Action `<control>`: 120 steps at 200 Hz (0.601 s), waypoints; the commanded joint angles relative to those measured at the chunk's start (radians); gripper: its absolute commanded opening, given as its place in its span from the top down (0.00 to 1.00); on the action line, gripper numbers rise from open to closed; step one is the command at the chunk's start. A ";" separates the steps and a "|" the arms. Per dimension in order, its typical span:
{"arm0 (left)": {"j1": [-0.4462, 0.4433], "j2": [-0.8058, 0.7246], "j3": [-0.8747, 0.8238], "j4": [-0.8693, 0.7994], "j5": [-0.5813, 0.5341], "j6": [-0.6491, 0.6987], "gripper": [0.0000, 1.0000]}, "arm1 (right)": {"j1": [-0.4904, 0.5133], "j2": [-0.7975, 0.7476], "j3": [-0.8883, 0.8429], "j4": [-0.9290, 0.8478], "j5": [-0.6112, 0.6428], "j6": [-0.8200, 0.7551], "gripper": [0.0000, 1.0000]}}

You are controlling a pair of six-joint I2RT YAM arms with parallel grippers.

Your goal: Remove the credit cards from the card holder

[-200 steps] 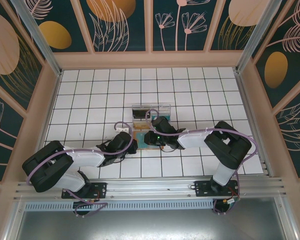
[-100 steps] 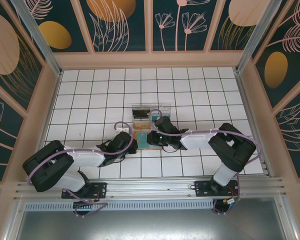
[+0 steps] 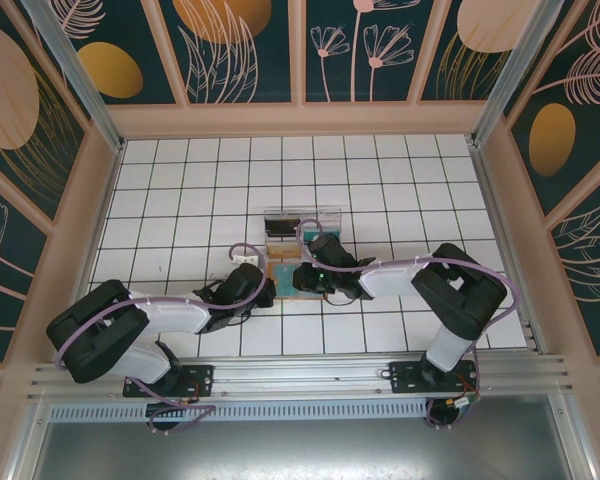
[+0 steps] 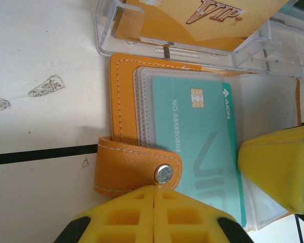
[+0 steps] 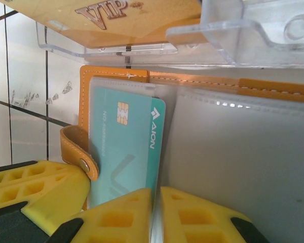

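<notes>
The tan-orange card holder (image 4: 124, 101) (image 5: 84, 96) (image 3: 283, 275) lies open on the tiles, its snap strap folded over the left edge. A teal chip card (image 4: 202, 142) (image 5: 124, 147) sits in its clear inner sleeves. My left gripper (image 4: 154, 188) (image 3: 265, 290) is shut, and its tips rest against the strap just below the snap. My right gripper (image 5: 156, 195) (image 3: 298, 280) is slightly open over the teal card's right edge, with a thin pale strip showing in the narrow gap between its fingers. One of its fingers (image 4: 278, 167) lies over the holder's right half.
A clear compartmented plastic tray (image 4: 106, 30) (image 5: 253, 30) (image 3: 302, 222) stands right behind the holder, with a gold VIP card (image 4: 213, 15) (image 5: 111, 15) leaning in it. White tiled floor spreads to both sides, and a few scuff marks (image 4: 45, 86) lie left of the holder.
My right gripper has shifted slightly over the holder and closed a little more. The left arm and the holder have stayed put.
</notes>
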 commanded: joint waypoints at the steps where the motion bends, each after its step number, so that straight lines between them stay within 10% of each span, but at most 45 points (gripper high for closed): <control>1: 0.003 0.025 -0.010 -0.028 0.031 -0.008 0.92 | -0.006 0.034 0.002 0.024 -0.020 0.012 0.86; 120: 0.003 0.029 -0.014 -0.015 0.047 -0.004 0.95 | -0.006 0.043 0.011 0.048 -0.045 0.016 0.87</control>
